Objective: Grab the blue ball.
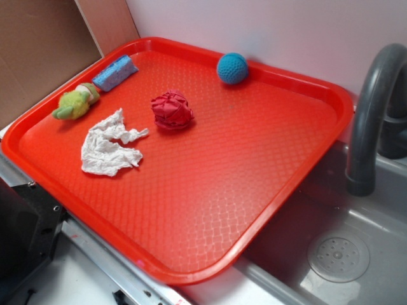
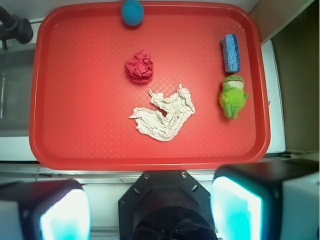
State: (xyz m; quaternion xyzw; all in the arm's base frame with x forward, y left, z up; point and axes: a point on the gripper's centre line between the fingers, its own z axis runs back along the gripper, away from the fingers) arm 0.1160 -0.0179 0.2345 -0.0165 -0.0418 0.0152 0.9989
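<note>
The blue ball (image 1: pixel 233 68) (image 2: pixel 132 12), teal and knitted, rests on the red tray (image 1: pixel 191 216) (image 2: pixel 75 140) against its far rim. In the wrist view my gripper (image 2: pixel 150 210) hangs high over the tray's near edge, far from the ball. It is open, its two pale pads (image 2: pixel 65 212) spread wide with nothing between them. The gripper does not show in the exterior view.
On the tray lie a red cloth wad (image 1: pixel 172 110) (image 2: pixel 139 66), a crumpled white tissue (image 1: pixel 109 145) (image 2: pixel 165 114), a light blue sponge (image 1: pixel 115 72) (image 2: pixel 230 52) and a green plush toy (image 1: pixel 77 103) (image 2: pixel 233 95). A grey sink (image 1: pixel 343 254) with a dark faucet (image 1: pixel 372 108) lies right of the tray.
</note>
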